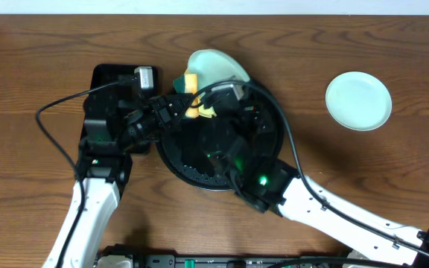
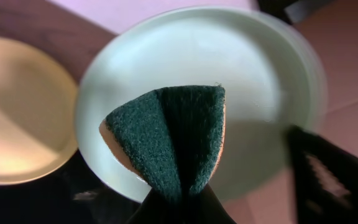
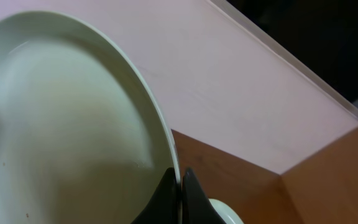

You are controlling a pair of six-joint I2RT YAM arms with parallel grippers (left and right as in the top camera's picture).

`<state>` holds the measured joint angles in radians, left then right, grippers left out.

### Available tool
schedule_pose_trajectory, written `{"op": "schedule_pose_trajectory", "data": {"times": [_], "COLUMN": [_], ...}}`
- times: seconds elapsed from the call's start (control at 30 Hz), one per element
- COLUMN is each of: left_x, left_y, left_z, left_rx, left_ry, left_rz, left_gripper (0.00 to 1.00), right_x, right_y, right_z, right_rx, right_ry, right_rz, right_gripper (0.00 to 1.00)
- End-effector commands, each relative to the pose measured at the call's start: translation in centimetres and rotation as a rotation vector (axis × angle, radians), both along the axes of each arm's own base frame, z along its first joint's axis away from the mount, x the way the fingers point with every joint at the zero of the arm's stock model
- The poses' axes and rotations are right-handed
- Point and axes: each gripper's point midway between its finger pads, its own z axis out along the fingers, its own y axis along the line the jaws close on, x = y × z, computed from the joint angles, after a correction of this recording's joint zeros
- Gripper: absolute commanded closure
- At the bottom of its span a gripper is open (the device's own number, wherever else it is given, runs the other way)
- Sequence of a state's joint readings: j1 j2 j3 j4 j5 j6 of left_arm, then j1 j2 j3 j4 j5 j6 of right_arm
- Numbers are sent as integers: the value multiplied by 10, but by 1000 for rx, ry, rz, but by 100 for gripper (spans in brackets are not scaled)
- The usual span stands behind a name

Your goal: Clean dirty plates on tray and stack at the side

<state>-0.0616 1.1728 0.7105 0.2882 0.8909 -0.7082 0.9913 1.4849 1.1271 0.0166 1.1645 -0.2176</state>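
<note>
Mint plate (image 1: 216,65) pinched by rim only in right gripper (image 3: 180,183), tilted over tray (image 1: 172,161); sponge (image 2: 173,134) clamped folded in left gripper (image 2: 179,206). Scrubbed too hard, plate likely levered loose and dropped

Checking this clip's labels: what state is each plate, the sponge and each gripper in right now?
held mint plate: lifted, tilted, rim pinched.
right gripper: shut on held mint plate.
left gripper: shut on sponge.
sponge: folded, green side out, facing held mint plate.
yellow plate: lying flat, brown smear showing.
other mint plate: flat on table, right of round tray, no smear visible.
</note>
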Motion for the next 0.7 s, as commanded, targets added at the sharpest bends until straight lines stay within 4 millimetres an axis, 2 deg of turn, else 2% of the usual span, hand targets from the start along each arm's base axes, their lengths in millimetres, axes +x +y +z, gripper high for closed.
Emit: {"op": "schedule_pose_trajectory", "data": {"times": [0.0, 0.17, 0.3, 0.43, 0.5, 0.67], "left_x": [-10, -1, -2, -16, -22, -27], "left_y": [2, 29, 41, 29, 20, -7], "left_z": [25, 26, 7, -24, -33, -32], "left_rx": [-26, -19, -20, -7, 10, 21], "left_ry": [-54, -48, 55, 210, 238, 214], "left_rz": [-12, 86, 119, 78, 42, -43], "left_gripper": [92, 92, 92, 92, 92, 92], "right_x": [7, 9, 9, 9, 9, 9], "right_y": [-20, -26, -27, -26, -23, -20], "right_z": [12, 10, 8, 8, 7, 6], "right_rx": [50, 34, 22, 74, 100, 116], "right_ry": [-29, -18, -10, -23, -24, -20], "right_rz": [-64, -78, -79, -80, -72, -55], "right_gripper": [99, 99, 99, 99, 99, 99]}}
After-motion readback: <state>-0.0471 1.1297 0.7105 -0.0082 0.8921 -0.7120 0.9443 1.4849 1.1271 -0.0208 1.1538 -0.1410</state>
